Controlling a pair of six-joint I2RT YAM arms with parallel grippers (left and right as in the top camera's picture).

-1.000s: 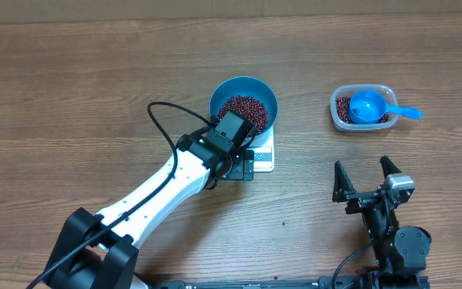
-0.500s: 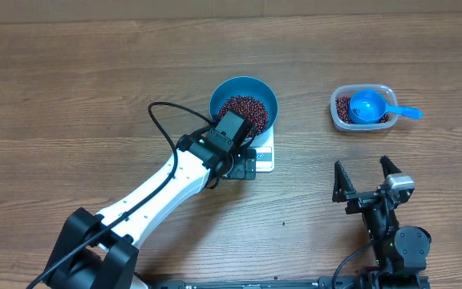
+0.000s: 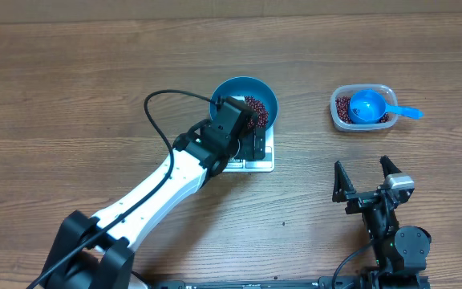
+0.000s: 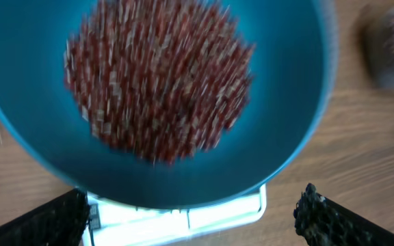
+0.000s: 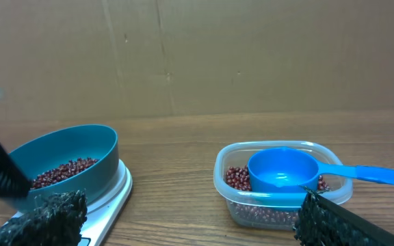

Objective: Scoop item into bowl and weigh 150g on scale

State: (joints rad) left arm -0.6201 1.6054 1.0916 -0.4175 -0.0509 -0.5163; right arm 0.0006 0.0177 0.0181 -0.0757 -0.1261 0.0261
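Two containers hold beans [image 4: 159,75]: bowl [image 4: 279,137] on scale [image 3: 259,164], tub [image 3: 336,103] with scoop [image 3: 366,105]; left pincer [image 4: 191,220] and right pincer [image 3: 367,177] gape empty.

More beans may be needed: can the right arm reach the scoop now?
Probably yes. The right arm has its jaws open and empty, the scoop lies in the tub ahead of them, handle sticking out, and nothing stands between.
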